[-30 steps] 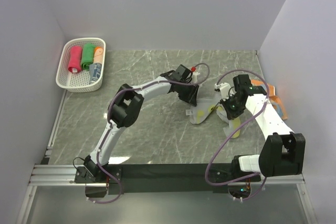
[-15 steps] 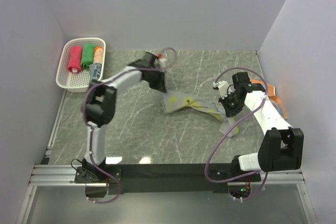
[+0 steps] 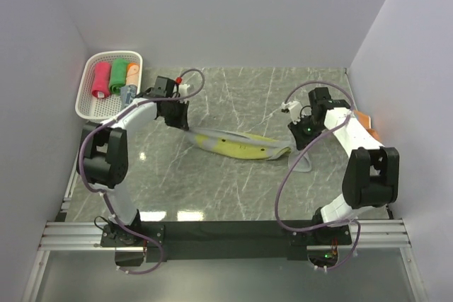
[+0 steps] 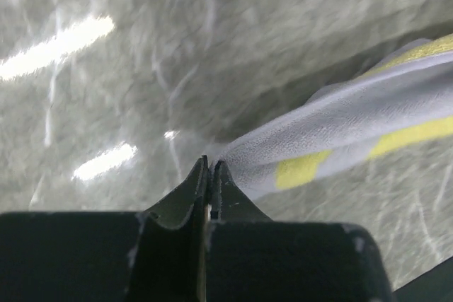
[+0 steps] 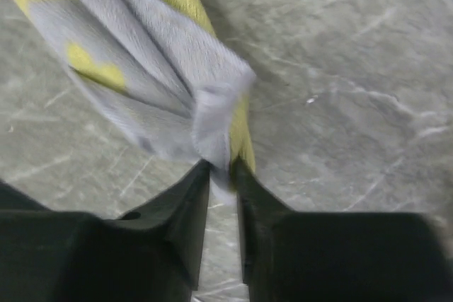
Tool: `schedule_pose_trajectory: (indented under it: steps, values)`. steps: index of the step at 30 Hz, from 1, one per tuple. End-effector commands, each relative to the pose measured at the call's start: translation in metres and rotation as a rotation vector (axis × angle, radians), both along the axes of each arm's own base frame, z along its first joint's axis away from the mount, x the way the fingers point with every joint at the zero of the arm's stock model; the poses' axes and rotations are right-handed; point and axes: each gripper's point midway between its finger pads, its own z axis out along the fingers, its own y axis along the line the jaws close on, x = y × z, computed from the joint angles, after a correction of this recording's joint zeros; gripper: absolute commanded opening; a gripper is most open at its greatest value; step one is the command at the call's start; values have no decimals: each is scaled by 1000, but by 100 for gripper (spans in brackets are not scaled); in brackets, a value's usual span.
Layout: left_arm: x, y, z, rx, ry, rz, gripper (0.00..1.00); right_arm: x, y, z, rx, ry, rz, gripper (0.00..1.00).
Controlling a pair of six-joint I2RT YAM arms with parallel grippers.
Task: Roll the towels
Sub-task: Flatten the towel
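Observation:
A yellow and grey towel (image 3: 233,145) lies pulled out into a long strip across the middle of the marble table. My left gripper (image 3: 175,114) is shut on its left corner; in the left wrist view the jaws (image 4: 210,164) meet on the towel (image 4: 354,118). My right gripper (image 3: 299,136) is at the strip's right end. In the right wrist view its jaws (image 5: 223,167) stand a little apart, open, with the towel's bunched corner (image 5: 156,68) still between the tips.
A white perforated basket (image 3: 88,107) at the back left holds rolled towels: pink-red (image 3: 101,79), green (image 3: 117,74), orange (image 3: 133,72) and grey-blue (image 3: 128,95). An orange towel (image 3: 364,119) lies at the right wall behind my right arm. Walls close in on three sides.
My left gripper closed on the towel and drew it left toward the basket, stretching it into a long strip. My right gripper's jaws have just parted slightly.

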Motion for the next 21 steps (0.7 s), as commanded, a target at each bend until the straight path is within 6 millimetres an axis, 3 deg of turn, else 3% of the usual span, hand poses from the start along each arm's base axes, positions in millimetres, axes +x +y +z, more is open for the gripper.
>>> schedule_pose_trajectory:
  steps: [1, 4, 9, 13, 17, 21]
  values:
    - [11, 14, 15, 36, -86, 7, 0, 1, 11, 18, 56, -2, 57, 31]
    - [10, 15, 8, 43, -64, 9, 0, -3, 19, 10, 112, 95, 30, 40]
    - [12, 14, 8, 41, -64, 7, 0, 22, 37, 17, 212, 178, -114, 47]
    - [13, 15, 7, 62, -76, -24, 0, 36, 45, 12, 195, 189, -151, 63]
    - [13, 15, 6, 61, -73, -24, 0, 60, 47, 5, 103, 69, -165, 65]
    - [16, 14, 5, 62, -72, -25, 0, 82, 36, -8, 26, 34, -224, 65]
